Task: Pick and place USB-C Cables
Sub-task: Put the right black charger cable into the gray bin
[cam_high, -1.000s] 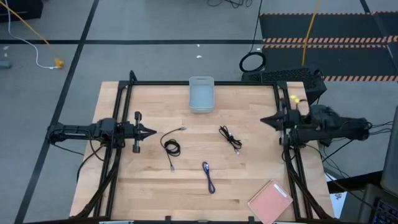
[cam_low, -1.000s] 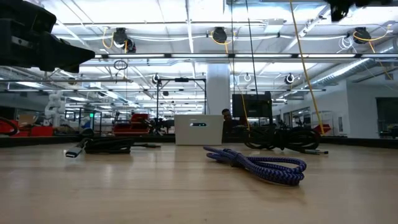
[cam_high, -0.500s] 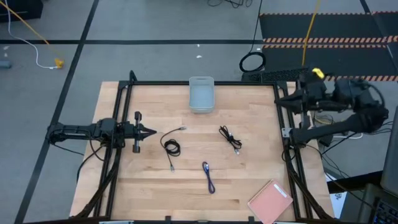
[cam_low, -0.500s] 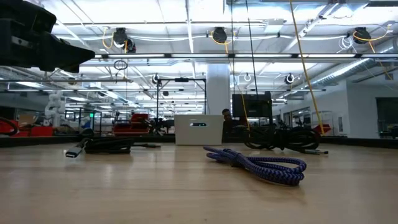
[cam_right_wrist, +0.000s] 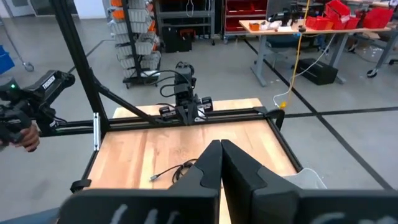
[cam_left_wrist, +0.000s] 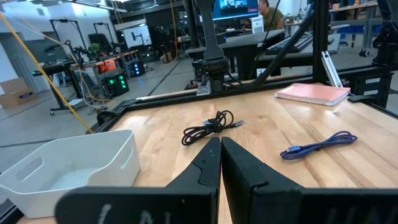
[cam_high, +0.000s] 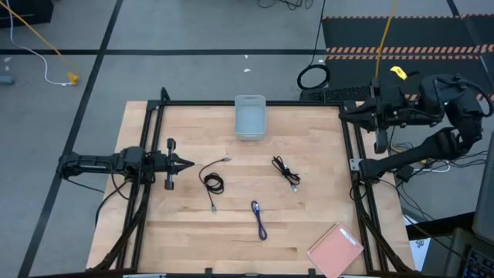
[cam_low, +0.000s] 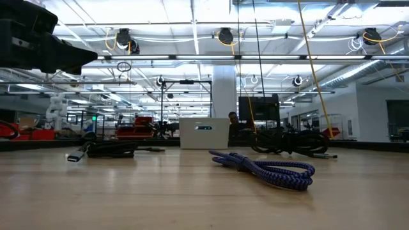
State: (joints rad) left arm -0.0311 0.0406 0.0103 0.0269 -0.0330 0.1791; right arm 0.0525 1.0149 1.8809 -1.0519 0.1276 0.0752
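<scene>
Three USB-C cables lie flat on the wooden table. A coiled black cable [cam_high: 212,183] lies left of centre. A second black cable [cam_high: 284,170] lies right of centre, also in the left wrist view [cam_left_wrist: 211,127]. The blue-purple cable [cam_high: 258,218] lies toward the near edge and shows in the low view [cam_low: 268,169]. My left gripper [cam_high: 189,163] is shut and hovers at the table's left side, pointing at the coiled cable. My right gripper [cam_high: 343,116] is shut and raised over the far right corner, away from every cable. A black cable [cam_right_wrist: 177,169] shows partly behind its fingers.
A pale grey bin [cam_high: 249,117] stands at the middle of the far edge, seen also in the left wrist view [cam_left_wrist: 68,168]. A pink notebook [cam_high: 336,249] lies at the near right corner. Black frame rails [cam_high: 147,193] run along both sides. A person's hand [cam_right_wrist: 22,134] shows beyond the table.
My right arm has risen and swung from the middle of the right edge toward the far right corner, its gripper staying shut. The cables have not moved.
</scene>
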